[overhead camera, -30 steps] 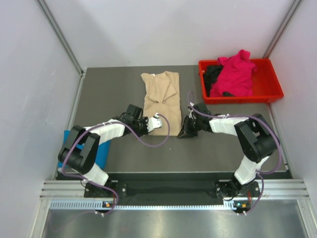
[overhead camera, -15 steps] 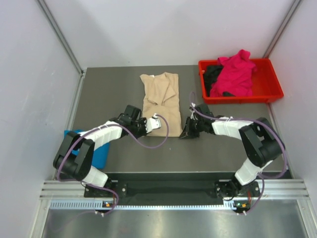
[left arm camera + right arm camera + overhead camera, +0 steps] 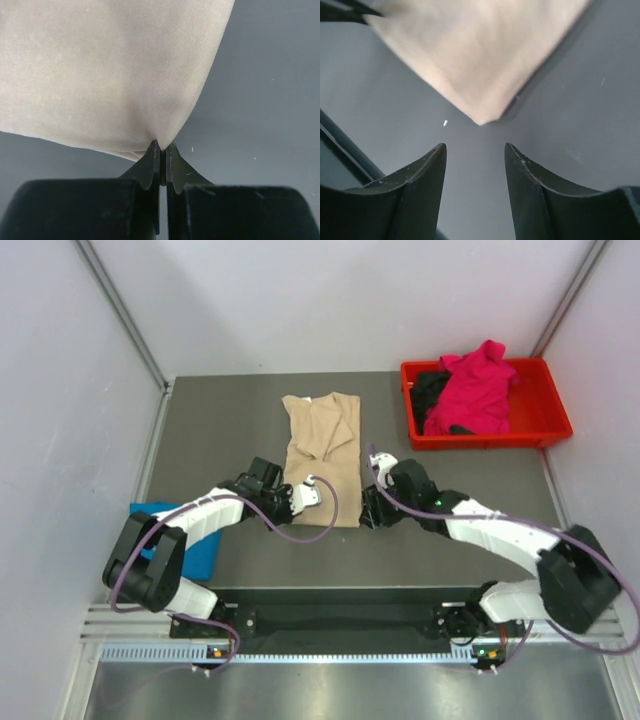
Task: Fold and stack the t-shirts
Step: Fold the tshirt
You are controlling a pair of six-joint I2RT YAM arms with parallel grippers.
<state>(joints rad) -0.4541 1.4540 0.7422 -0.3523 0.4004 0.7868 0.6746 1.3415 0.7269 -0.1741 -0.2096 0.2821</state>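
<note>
altogether four t-shirts (image 3: 322, 445), one red tray (image 3: 480, 440).

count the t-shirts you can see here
4: beige t-shirt spread mid-table; blue t-shirt at the near left edge; magenta t-shirt heaped beside the black t-shirt in the red tray. More may be hidden underneath.

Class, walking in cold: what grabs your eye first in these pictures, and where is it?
The beige t-shirt lies centrally, its left edge pinched by the shut left gripper, while the open right gripper sits just short of its near right corner. At far right, a magenta t-shirt is heaped in a red tray.
</note>
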